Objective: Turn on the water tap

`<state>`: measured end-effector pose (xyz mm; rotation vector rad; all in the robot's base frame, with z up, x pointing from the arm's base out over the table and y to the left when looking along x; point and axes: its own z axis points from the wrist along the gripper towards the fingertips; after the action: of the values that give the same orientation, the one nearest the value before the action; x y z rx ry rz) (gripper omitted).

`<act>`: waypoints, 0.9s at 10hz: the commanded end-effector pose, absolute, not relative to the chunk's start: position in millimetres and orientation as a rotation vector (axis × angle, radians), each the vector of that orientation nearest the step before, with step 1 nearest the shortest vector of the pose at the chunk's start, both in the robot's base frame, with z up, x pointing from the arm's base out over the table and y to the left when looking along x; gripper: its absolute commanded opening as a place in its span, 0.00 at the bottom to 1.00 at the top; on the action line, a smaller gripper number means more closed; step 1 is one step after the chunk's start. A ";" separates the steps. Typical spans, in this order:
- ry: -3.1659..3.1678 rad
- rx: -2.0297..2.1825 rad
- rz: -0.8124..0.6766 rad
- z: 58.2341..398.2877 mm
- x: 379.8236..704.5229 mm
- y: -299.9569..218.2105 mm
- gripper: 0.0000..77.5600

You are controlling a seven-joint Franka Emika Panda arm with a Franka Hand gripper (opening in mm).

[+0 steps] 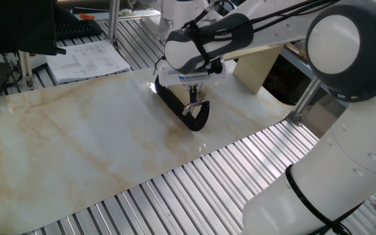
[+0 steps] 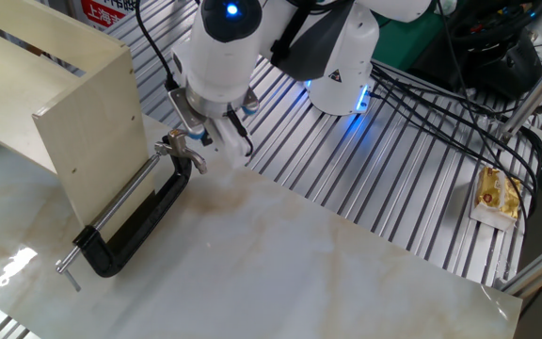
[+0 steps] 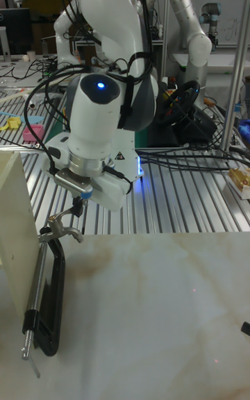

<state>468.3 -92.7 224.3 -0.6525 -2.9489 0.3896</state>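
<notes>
Left of centre in the other fixed view: a clamp lies flat on the marble tabletop, a glossy black U-shaped body with a thin silver rod spanning its opening, the small metal water tap at its upper end.
Tap lever: the small chrome lever sits at the tap's upper end, nearest the robot, so it can be reached from above.
Beige block: the clamp's rod side lies against the large beige wooden arch at the upper left of the frame; I judge this braces the tap so it will not slide when the lever is pushed.
Gripper: the gripper hangs just above and to the right of the lever, wrist pointing down at the tap's end.
Fingers: they are closed, but I cannot tell whether they touch the lever.
Upper centre in one fixed view: the gripper stands directly over the tap, with the chrome lever below it.
Lower left in the tall fixed view: the clamp runs down the frame, tap at its top under the gripper.
Step in hand: probably lining up on the lever; the tap looks not yet turned on.
</notes>
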 end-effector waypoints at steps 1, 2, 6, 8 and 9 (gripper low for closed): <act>-2.956 -0.626 0.386 223.7 467.4 -102.0 0.00; -2.956 -0.625 0.386 223.7 467.3 -102.3 0.00; -2.955 -0.592 0.390 223.3 466.3 -102.0 0.00; -2.957 -0.577 0.394 221.8 462.4 -102.3 0.00; -2.958 -0.561 0.392 221.7 460.9 -103.6 0.00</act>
<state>464.7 -101.0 221.5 -0.5908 -2.9531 0.3883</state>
